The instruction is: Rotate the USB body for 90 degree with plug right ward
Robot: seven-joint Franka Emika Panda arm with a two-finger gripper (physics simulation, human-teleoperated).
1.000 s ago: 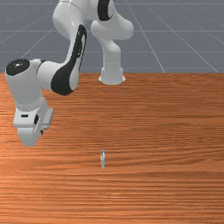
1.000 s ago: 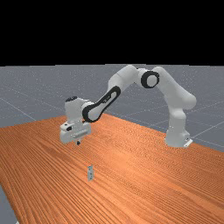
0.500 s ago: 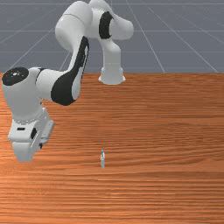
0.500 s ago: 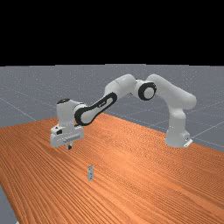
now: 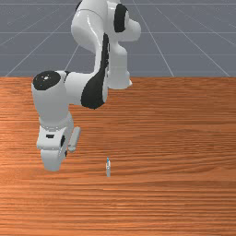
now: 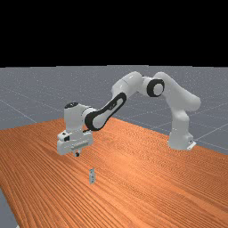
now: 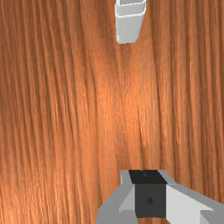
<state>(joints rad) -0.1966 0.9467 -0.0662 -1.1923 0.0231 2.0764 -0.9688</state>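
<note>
Your slim, pale grey USB body (image 5: 108,168) sits on the orange-brown wooden counter (image 5: 184,198), with its small blue end (image 5: 108,159) pointing up. The white-and-grey two-finger gripper (image 6: 77,154) hangs above the counter, on the front view's left of it and not touching it. You have its jaws clenched with nothing between them, so you'd need to part them before any grasp.

Expect the body to be light and stiff, with a hard casing that could be slick; it should bear a modest squeeze, but the plug deserves sparing. Take it across its narrow width, near the middle of the casing and clear of the plug. Pinch it off-centre and it may pivot or tip while you turn it. It stands upright on its end, so allow for that before you lower.
</note>
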